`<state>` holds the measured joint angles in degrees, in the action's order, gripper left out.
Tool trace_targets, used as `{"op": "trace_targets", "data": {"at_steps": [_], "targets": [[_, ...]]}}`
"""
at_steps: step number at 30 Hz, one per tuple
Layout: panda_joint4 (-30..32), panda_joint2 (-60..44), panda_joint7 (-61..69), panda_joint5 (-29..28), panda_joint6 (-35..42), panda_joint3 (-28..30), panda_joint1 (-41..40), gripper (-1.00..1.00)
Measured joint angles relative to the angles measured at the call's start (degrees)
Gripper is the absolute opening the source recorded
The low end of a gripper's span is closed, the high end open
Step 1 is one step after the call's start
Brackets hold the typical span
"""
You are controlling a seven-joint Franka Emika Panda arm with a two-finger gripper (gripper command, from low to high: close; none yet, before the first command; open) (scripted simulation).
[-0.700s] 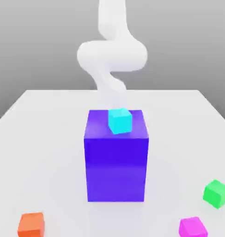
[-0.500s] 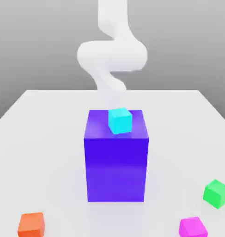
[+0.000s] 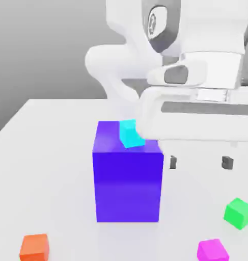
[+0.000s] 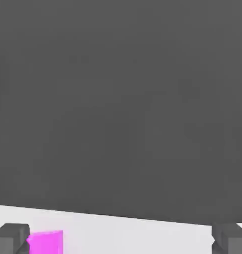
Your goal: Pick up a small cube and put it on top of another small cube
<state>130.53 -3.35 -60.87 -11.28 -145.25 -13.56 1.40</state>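
With the gripper (image 3: 199, 162) empty and its jaws spread wide above the table (image 3: 54, 153), the magenta cube (image 3: 213, 251) sits near the front edge, at the exterior view's right. It appears offset toward one fingertip (image 4: 11, 237); a straight descent could therefore nudge it aside, or knock the green cube (image 3: 239, 212) nearby.

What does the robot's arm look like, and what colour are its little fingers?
The arm is smooth, rounded and white, built of thick curvy tube shapes. Near the wrist sits a grey ring-shaped part. The hand is a blocky white body with a grey stripe. The tool ends in two small, dark grey, square-tipped fingers. No cables or writing are visible.
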Motion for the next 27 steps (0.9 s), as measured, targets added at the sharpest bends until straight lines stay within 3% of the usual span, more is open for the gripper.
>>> {"op": "trace_targets", "data": {"at_steps": [9,13,14,21,27], "targets": [[-0.48,-18.09,-3.31,-0.95,-5.87,-1.32,3.78,0.0],[-2.2,-26.41,-5.76,-4.04,-11.61,1.44,6.27,0.0],[-2.47,-27.56,-6.12,-4.51,-12.47,1.95,6.69,-1.0],[-2.41,-27.37,-6.06,-4.41,-12.37,1.83,6.61,-1.0],[1.96,-16.09,-1.31,0.42,-5.56,-4.04,5.38,-1.0]]}}
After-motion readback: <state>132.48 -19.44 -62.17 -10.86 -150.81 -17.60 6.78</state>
